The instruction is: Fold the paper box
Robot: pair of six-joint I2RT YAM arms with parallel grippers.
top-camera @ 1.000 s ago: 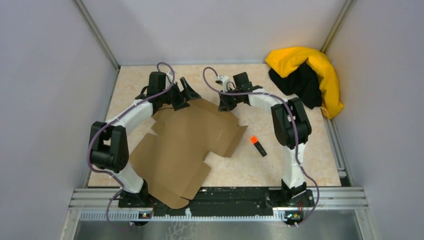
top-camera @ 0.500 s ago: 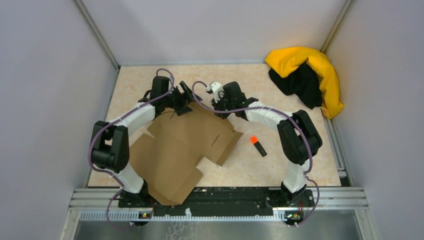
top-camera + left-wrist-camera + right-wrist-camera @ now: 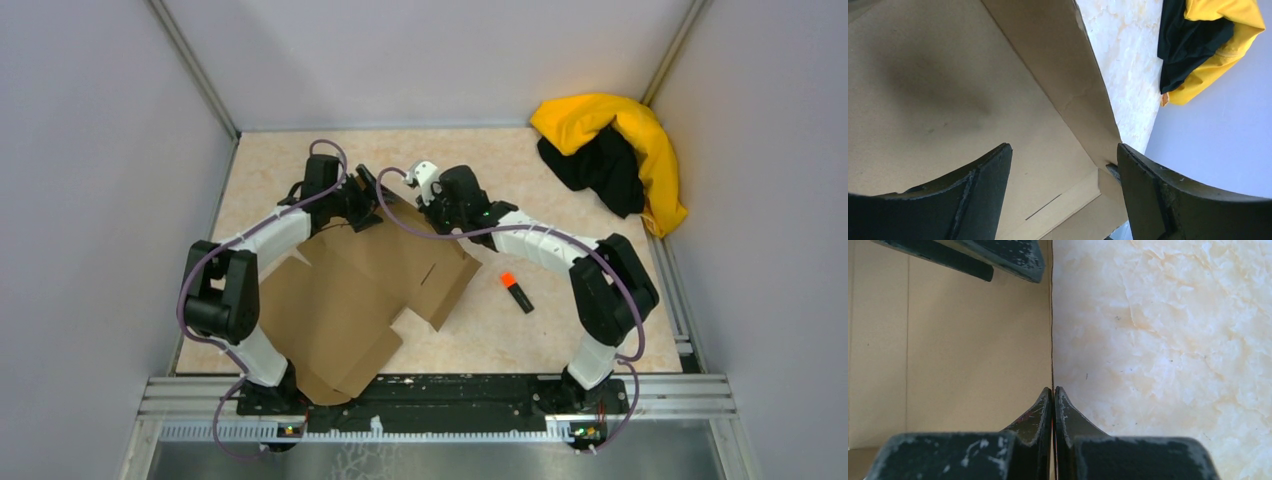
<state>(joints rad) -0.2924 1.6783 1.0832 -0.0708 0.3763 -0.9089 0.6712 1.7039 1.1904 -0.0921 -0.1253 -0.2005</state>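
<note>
Pale marbled tabletop (image 3: pixel 560 330) fills the floor of a grey-walled cell, with a yellow-and-black cloth heap (image 3: pixel 615 155) in the far right corner and an orange-capped marker (image 3: pixel 516 291) lying just off the cardboard's right side

The paper box (image 3: pixel 350 290) is an unfolded brown die-cut sheet. It spreads from the near left, by the left arm's base, up to the middle of the table, where both arms meet it at its far edge. From above it looks mostly flat, with creases and a slit showing

The right gripper (image 3: pixel 1053 392) has its fingers drawn almost together on the sheet's thin edge, which runs straight into the seam between them, so it appears to be pinching the board. The left gripper (image 3: pixel 1064 150) stands with its fingers wide apart. A raised flap crosses the gap, and only the right finger seems to touch the flap's edge. It is not clamped on anything

The sheet is likely light and fairly stiff within each panel, but it should hinge readily along its scored lines. A pinch at one rim would probably drag or swing the whole piece rather than bend it. The sound place to take hold is a flap's free edge close to its crease, with the other arm pressing the neighbouring panel down. Thin board may buckle or tear at the slits if it is pulled hard
</note>
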